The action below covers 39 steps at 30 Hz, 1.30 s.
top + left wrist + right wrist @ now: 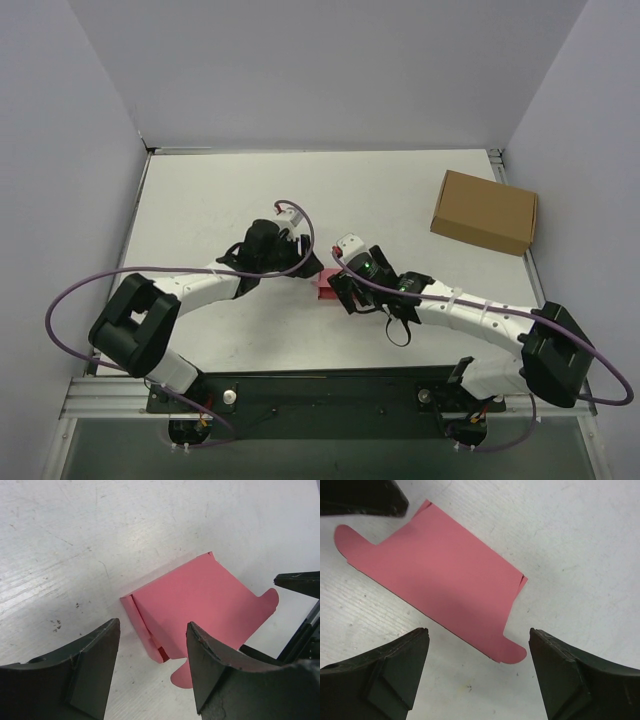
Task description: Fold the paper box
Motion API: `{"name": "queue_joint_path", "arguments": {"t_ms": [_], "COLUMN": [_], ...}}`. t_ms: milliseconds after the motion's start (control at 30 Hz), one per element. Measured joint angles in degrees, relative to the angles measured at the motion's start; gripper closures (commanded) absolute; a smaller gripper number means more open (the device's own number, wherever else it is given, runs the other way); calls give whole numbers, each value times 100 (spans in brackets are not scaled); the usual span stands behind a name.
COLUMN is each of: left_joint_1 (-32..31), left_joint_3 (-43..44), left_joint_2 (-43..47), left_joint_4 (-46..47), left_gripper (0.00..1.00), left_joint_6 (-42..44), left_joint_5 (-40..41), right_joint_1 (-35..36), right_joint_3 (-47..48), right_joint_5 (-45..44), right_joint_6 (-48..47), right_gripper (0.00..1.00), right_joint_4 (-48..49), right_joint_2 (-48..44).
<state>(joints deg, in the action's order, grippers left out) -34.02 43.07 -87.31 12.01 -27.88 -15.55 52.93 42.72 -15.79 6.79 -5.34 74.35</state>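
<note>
Left gripper: jaws parted a fair way, nothing clamped. One finger overlaps the near edge of the paper box in the left wrist view; cannot tell if it touches.
Right gripper: jaws spread wide, gripping nothing. Fingertips sit either side of the card's near edge, apart from it.
Paper box, position: on the table, low in the middle, lying between the two grippers, which face each other across it.
Paper box, form: pink-red card, partly folded into a low sleeve; broad top panel, rounded tabs sticking out at the ends, a narrow side strip folded along one edge.
Paper box, inside: small dark red gap shows at one end in the left wrist view; too narrow to tell what is inside.
Cardboard box: brown, closed, far right of the table, well apart from both arms; contents hidden.
Table surface: white, scuffed and speckled.
</note>
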Motion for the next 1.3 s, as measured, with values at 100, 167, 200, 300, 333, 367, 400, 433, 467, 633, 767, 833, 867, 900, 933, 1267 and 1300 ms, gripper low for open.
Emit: {"name": "queue_joint_path", "arguments": {"t_ms": [100,167,200,300,333,367,400,433,467,633,767,833,867,900,933,1267,1300], "left_joint_1": [-2,-2,0,-2,-2,-2,0,-2,-2,-2,-24,-57,-83,-101,-122,-243,-243], "left_joint_3": [-52,-118,-142,-179,-179,-179,-179,-179,-179,-179,-179,-186,-197,-214,-240,-516,-518], "left_joint_2": [-70,-87,-87,-90,-90,-90,-90,-90,-92,-164,-278,-354,-380,-393,-400,-520,-531], "left_joint_4": [181,249,254,267,273,275,275,275,275,273,271,273,273,275,278,439,481], "left_gripper": [35,35,35,36,36,36,36,36,36,36,36,36,36,36,36,39,39], "left_joint_6": [-68,-120,-144,-177,-184,-190,-195,-199,-212,-280,-313,-323,-328,-337,-339,-372,-382], "left_joint_5": [-144,-195,-212,-243,-254,-256,-267,-273,-280,-295,-321,-321,-319,-319,-317,-337,-337], "right_joint_1": [0,0,2,4,4,4,4,-4,-39,-931,-1792,-1996,-2059,-2111,-2186,-2503,-2555], "right_joint_3": [142,179,179,142,87,61,35,24,22,20,20,20,20,17,17,-452,-490], "right_joint_5": [70,111,131,254,315,345,385,424,463,1093,1569,1766,1864,1941,2037,2625,2682], "right_joint_6": [-155,-199,-205,-192,-170,-142,-76,15,125,1191,1976,2229,2328,2389,2479,2774,2782], "right_gripper": [17,16,16,16,17,18,19,20,24,27,27,28,29,29,29,30,29], "right_joint_4": [85,129,136,122,118,85,39,0,-26,-107,-260,-354,-398,-428,-463,-175,-136], "right_joint_2": [57,55,52,-52,-179,-282,-411,-553,-697,-1211,-1147,-953,-824,-715,-553,107,125]}}
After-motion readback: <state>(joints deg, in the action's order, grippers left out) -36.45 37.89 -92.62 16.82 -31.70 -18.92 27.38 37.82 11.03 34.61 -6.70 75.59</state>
